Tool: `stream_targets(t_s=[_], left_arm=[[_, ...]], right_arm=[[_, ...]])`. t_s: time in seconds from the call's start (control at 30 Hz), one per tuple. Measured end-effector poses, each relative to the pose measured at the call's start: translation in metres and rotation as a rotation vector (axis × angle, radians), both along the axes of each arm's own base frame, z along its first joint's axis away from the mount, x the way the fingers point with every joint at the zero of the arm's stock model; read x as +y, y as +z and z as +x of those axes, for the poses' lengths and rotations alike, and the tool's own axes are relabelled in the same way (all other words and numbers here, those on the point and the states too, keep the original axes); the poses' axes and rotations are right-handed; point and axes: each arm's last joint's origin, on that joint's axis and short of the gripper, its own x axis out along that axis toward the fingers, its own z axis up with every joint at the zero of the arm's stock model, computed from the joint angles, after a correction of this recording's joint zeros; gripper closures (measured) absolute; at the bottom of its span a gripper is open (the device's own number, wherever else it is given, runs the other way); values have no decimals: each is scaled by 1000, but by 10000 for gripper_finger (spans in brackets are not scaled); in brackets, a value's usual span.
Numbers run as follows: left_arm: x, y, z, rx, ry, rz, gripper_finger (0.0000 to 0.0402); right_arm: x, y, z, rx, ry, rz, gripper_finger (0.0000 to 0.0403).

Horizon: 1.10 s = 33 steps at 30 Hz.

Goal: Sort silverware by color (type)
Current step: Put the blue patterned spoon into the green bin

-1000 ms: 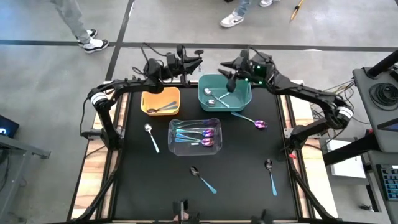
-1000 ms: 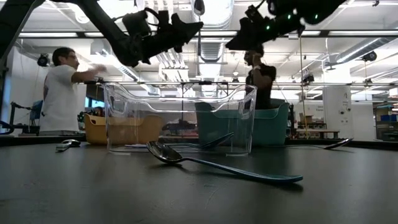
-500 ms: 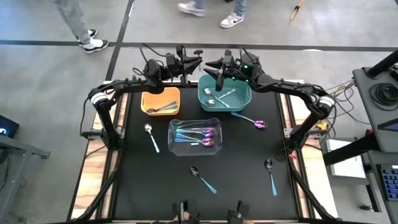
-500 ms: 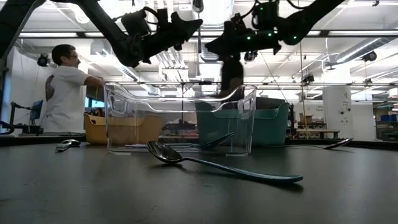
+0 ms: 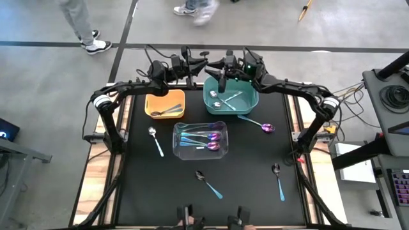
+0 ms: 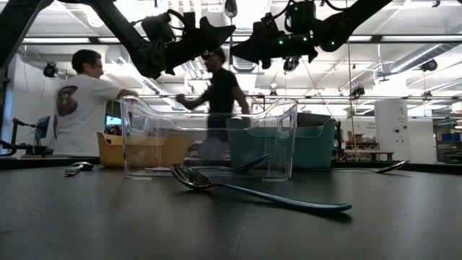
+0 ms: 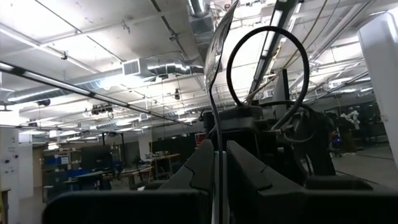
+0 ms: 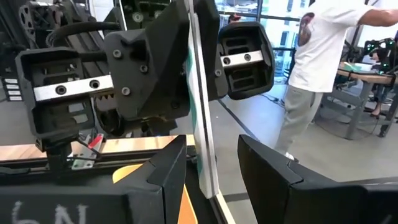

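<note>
Nearest my end of the tabletop [image 5: 147,191] lie two dark-bowled spoons with blue handles, one near the middle [image 5: 208,183] and one to the right [image 5: 278,178], well apart. The middle one fills the foreground of the low view. Farther in, a silver-bowled spoon [image 5: 155,140] lies to the left of the clear bin [image 5: 176,142], which holds several spoons with purple-pink bowls [image 5: 211,141]. To the right of that bin, one more purple-bowled spoon [image 5: 259,124] lies loose on the black surface.

Behind these sit the orange bin [image 5: 151,102] with a few spoons [image 5: 167,112] and the teal bin [image 5: 250,96] with silver spoons [image 5: 223,99].

Above the far edge, between those two bins, my two arms meet. The left pincer [image 7: 216,149] is clamped on the held spoon [image 7: 219,37], whose bowl stands up past the fingertips. The right pincer [image 8: 211,146] faces it with its fingers apart, and the spoon's thin handle stands between them, close to one finger; I see no grip from this side.

Beyond the tabletop, a person in a white shirt [image 6: 76,101] stands at the left and a dark-clothed person [image 6: 216,101] is behind the bins.
</note>
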Motion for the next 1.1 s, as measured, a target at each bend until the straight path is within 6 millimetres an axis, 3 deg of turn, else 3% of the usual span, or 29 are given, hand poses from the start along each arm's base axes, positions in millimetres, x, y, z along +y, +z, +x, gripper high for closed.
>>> stream_targets(t_s=[0.4, 0.5, 0.67, 1.1], left_arm=[[-5, 0, 4, -9, 1, -10, 394], [-3, 0, 3, -7, 3, -17, 394], [-2, -1, 3, -1, 3, -24, 382], [4, -5, 0, 70, -41, -54, 335]], right_arm=[[-5, 2, 19, -8, 14, -28, 271], [-5, 2, 18, -3, 12, -27, 298], [-5, 1, 19, 14, 13, -56, 376], [-6, 2, 20, 85, 4, -37, 378]])
